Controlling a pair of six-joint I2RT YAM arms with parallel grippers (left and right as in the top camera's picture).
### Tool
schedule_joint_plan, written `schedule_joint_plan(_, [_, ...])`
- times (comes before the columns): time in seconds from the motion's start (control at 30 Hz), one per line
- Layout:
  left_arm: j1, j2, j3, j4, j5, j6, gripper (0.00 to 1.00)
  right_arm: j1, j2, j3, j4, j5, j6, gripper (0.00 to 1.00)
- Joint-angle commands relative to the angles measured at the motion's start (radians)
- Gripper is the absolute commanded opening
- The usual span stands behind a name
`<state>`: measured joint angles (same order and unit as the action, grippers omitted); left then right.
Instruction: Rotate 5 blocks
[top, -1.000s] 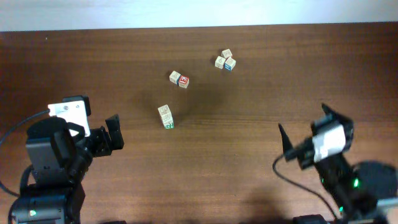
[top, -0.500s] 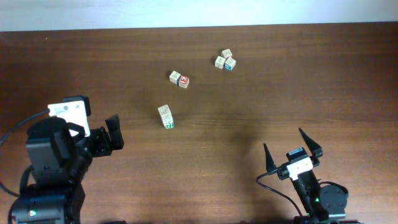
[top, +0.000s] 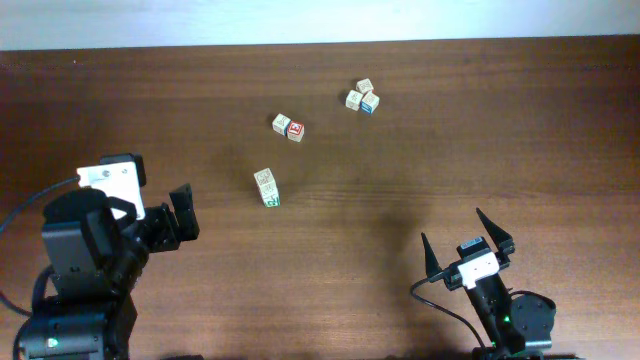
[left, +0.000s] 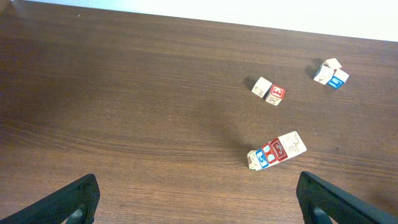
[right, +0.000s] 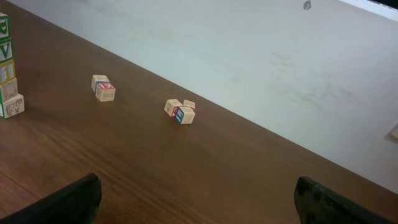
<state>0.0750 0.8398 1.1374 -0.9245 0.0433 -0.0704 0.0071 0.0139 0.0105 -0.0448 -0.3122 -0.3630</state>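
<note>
Dark wood table (top: 420, 160) fills every view, with three groups of small cubes on it. The five blocks (top: 267, 188) are joined in one line, and from the overhead and right wrist views this looks like a column standing on end, though I cannot be sure. It sits ahead of the left jaws (top: 188, 215), off toward their right finger, with bare table in between. From the right jaws (top: 452, 225) it is much farther, ahead and far out to the left, cut by the frame edge in that wrist view.

Both sets of jaws stand wide apart and hold nothing.

The step in hand seems to be drawing the arms back to rest, and the left jaws look better placed for any new approach. They should come in with the line centred between the fingers and the fingers square to two flat faces. Gripping low on the line would help the blocks move as one piece. Closing gently matters, since a hard or off-centre squeeze could shear the line apart. The turn should be slow and about the line's own middle.

Beyond the line from the left jaws lie a pair of cubes (top: 288, 127), one plain and one red. Farther off is a cluster of three cubes (top: 363, 97). Both are best left untouched.
</note>
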Motion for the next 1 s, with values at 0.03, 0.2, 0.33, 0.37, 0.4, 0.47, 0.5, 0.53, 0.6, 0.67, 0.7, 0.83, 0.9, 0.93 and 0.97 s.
schedule_joint_plan(0.03, [-0.001,-0.003,0.011,0.002,-0.006,0.019,0.99,-0.006,-0.011,-0.005,-0.006,0.006,0.004,0.98])
schedule_joint_plan(0.2, [-0.001,-0.003,0.011,0.002,-0.006,0.019,0.99,-0.006,-0.011,-0.005,-0.006,0.006,0.004,0.98])
schedule_joint_plan(0.33, [-0.001,-0.003,0.011,0.002,-0.006,0.019,0.99,-0.006,-0.011,-0.005,-0.006,0.005,0.004,0.98])
schedule_joint_plan(0.37, [-0.001,-0.003,0.011,0.002,-0.006,0.019,0.99,-0.006,-0.011,-0.005,-0.006,0.006,0.004,0.98])
schedule_joint_plan(0.4, [-0.001,-0.003,0.011,0.002,-0.006,0.019,0.99,-0.006,-0.011,-0.005,-0.006,0.006,0.004,0.98])
schedule_joint_plan(0.47, [-0.001,-0.003,0.011,0.002,-0.007,0.019,0.99,-0.006,-0.011,-0.005,-0.006,0.005,0.004,0.98])
schedule_joint_plan(0.5, [-0.001,-0.003,0.011,0.002,-0.009,0.019,0.99,-0.006,-0.011,-0.005,-0.006,0.006,0.004,0.98])
schedule_joint_plan(0.53, [-0.001,-0.004,0.009,0.002,-0.008,0.019,0.99,-0.006,-0.011,-0.005,-0.006,0.006,0.004,0.98])
schedule_joint_plan(0.6, [0.0,-0.015,0.001,0.002,-0.007,0.019,1.0,-0.006,-0.011,-0.005,-0.006,0.006,0.004,0.98])
schedule_joint_plan(0.67, [0.0,-0.04,-0.026,0.003,-0.007,0.019,0.99,-0.006,-0.011,-0.005,-0.006,0.006,0.004,0.98])
schedule_joint_plan(0.7, [0.0,-0.057,-0.048,0.003,-0.007,0.019,0.99,-0.006,-0.011,-0.005,-0.006,0.006,0.004,0.98])
schedule_joint_plan(0.83, [0.0,-0.169,-0.198,0.01,-0.07,0.019,0.99,-0.006,-0.011,-0.005,-0.006,0.006,0.004,0.98])
schedule_joint_plan(0.9, [0.0,-0.266,-0.31,0.094,-0.056,0.02,0.99,-0.006,-0.011,-0.005,-0.006,0.006,0.004,0.99])
schedule_joint_plan(0.93, [0.0,-0.299,-0.351,0.145,-0.044,0.05,1.0,-0.006,-0.011,-0.005,-0.006,0.006,0.004,0.98])
schedule_joint_plan(0.97, [0.0,-0.33,-0.392,0.204,-0.009,0.112,0.99,-0.006,-0.011,-0.005,-0.006,0.006,0.004,0.98])
